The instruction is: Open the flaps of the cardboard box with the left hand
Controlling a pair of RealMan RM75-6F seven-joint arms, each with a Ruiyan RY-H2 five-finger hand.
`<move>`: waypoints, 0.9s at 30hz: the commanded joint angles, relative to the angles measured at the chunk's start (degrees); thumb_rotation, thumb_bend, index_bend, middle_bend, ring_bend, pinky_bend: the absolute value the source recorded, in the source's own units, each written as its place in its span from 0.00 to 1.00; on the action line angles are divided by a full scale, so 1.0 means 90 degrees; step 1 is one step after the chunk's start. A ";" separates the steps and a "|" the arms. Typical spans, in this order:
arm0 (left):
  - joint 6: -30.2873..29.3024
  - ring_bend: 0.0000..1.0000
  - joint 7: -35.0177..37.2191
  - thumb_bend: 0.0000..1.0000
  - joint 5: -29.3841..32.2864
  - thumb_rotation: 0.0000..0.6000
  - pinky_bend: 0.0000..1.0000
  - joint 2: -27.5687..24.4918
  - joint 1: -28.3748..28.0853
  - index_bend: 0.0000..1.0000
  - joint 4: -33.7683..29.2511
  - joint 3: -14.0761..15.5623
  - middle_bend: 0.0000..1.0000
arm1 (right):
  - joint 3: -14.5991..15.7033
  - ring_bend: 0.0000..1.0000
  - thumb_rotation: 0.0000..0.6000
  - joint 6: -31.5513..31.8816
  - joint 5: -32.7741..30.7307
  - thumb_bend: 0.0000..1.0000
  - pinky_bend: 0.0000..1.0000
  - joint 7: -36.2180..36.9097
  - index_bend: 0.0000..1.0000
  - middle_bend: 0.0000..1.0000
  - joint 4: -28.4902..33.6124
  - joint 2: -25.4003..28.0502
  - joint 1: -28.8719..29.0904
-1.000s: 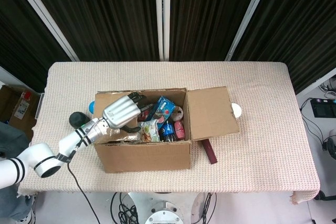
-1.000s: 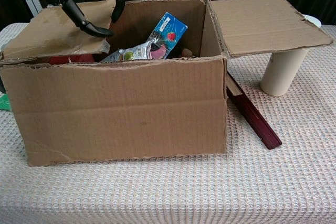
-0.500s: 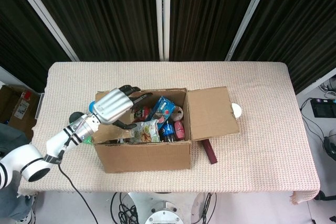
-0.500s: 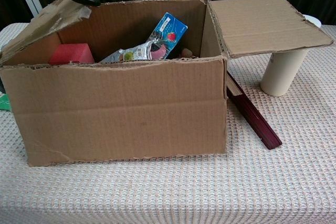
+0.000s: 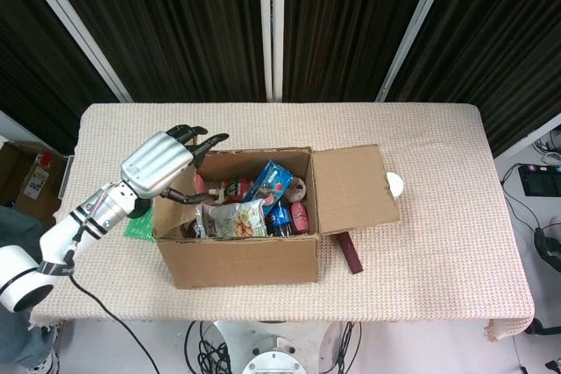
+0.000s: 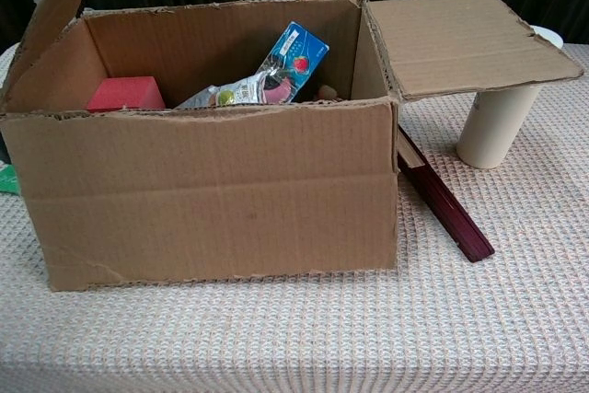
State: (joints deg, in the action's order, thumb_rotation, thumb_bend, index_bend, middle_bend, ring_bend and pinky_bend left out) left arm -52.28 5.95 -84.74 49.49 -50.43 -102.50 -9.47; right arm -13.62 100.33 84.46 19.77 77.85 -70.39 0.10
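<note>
The cardboard box (image 5: 245, 260) stands on the table with its top open; the chest view shows its front wall (image 6: 212, 190). Its left flap (image 6: 55, 2) stands nearly upright. My left hand (image 5: 160, 162) is at the box's top left corner, fingers spread, against that flap with the thumb reaching inside the box. The chest view does not show the hand. The right flap (image 5: 355, 188) lies folded out flat, resting on a white cup (image 6: 497, 121). Snack packets, among them a blue one (image 6: 294, 57), and a red block (image 6: 124, 94) fill the box.
A dark red stick (image 5: 351, 253) lies on the cloth by the box's right side. A green packet (image 5: 138, 227) lies left of the box, under my left forearm. The white cup (image 5: 395, 184) peeks out from under the right flap.
My left hand has swung up and to the left, taking the left flap from lying over the box to standing nearly upright. The red block inside has come into view.
</note>
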 commanded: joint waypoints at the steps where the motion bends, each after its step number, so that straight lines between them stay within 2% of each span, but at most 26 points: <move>1: -0.0083 0.16 0.0046 0.19 0.0005 0.68 0.22 -0.0182 0.0139 0.01 -0.0038 0.0002 0.50 | 0.0005 0.00 1.00 -0.0004 0.0011 0.23 0.00 -0.0020 0.00 0.00 0.0019 -0.0004 0.0013; 9: -0.0404 0.17 0.0023 0.19 0.0028 0.68 0.22 -0.0709 0.0624 0.01 -0.0021 0.0089 0.50 | 0.0003 0.00 1.00 -0.0041 0.0013 0.23 0.00 -0.0063 0.00 0.00 0.0054 0.0002 0.0051; 19: -0.0920 0.18 0.0543 0.19 -0.0092 0.68 0.23 -0.1098 0.1236 0.01 0.0093 0.0151 0.48 | 0.0046 0.00 1.00 -0.0057 0.0073 0.23 0.00 -0.0173 0.00 0.00 0.0131 -0.0014 0.0088; 23: -0.1079 0.19 0.0732 0.19 -0.0087 0.68 0.23 -0.1131 0.1440 0.01 0.0186 0.0173 0.43 | 0.0060 0.00 1.00 -0.0044 0.0095 0.23 0.00 -0.0217 0.00 0.00 0.0162 -0.0011 0.0090; 27: -0.1389 0.19 0.0896 0.18 -0.0005 0.65 0.24 -0.1075 0.1692 0.01 0.0274 0.0143 0.33 | 0.0074 0.00 1.00 -0.0013 0.0115 0.23 0.00 -0.0248 0.00 0.00 0.0196 0.0004 0.0077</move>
State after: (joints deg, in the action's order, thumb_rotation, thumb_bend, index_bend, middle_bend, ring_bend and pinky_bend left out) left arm -63.60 13.27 -85.22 39.55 -36.17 -100.36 -8.05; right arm -12.96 100.20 85.48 17.55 79.61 -70.37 0.81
